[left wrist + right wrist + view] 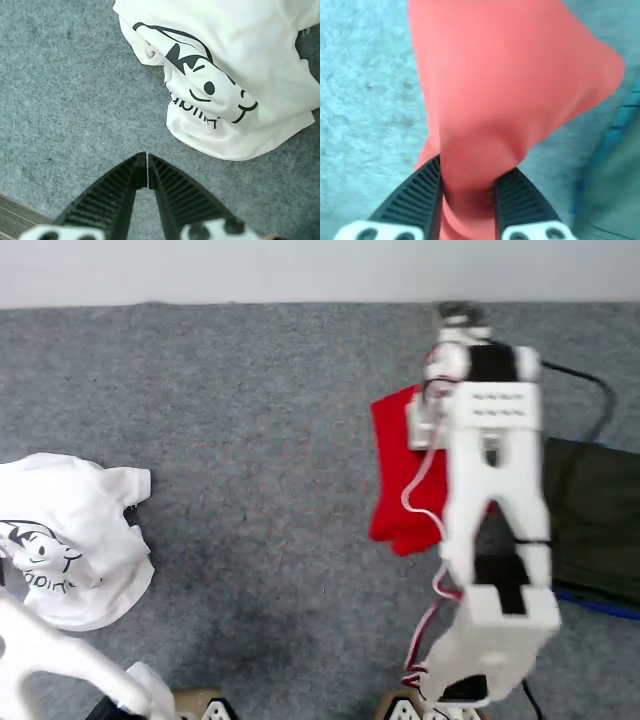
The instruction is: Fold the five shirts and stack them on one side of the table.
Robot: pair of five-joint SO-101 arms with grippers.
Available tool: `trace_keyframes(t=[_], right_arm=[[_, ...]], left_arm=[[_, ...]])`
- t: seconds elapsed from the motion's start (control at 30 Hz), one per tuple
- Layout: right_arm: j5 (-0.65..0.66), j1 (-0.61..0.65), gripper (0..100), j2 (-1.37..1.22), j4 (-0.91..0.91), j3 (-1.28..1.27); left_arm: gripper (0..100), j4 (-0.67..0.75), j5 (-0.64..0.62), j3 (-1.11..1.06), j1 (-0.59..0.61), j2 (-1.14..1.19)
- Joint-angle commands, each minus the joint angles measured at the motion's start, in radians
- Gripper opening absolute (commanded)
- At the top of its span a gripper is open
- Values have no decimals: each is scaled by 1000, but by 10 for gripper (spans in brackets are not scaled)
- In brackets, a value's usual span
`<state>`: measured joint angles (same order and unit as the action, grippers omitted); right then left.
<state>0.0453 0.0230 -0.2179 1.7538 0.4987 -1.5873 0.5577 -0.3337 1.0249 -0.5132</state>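
Red shirt pinched in right gripper, 2 o'clock | dark green shirt laid at 3 o'clock | white shirt crumpled at 9 o'clock, unfolded | left gripper pressed together, empty

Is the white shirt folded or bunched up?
Bunched up: the white shirt lies in a rumpled heap, its printed face creased and its edges uneven.

Grey table; red shirt; white shirt, black cartoon print.
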Motion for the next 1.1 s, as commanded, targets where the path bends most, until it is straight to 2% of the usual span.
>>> trace_keyframes(t=[0.0, 0.2, 0.43, 0.6, 0.77, 1.0, 1.07], right_arm=[[146, -108, 8, 171, 42, -14], [361, -289, 8, 254, 41, -106], [485, -463, 8, 272, 36, -104], [502, -545, 8, 245, -42, -109], [516, -625, 8, 170, -136, -109], [669, -711, 14, 35, -263, -109], [729, -717, 58, 5, -262, -109]], left_arm=[[19, 20, 3, 42, 0, -34], [19, 20, 3, 42, 0, -34], [19, 17, 3, 38, -48, -32], [18, 12, -3, 38, -120, -35], [18, 12, -3, 38, -133, -35], [18, 14, -3, 36, -133, -34], [18, 17, -3, 36, -133, -34]])
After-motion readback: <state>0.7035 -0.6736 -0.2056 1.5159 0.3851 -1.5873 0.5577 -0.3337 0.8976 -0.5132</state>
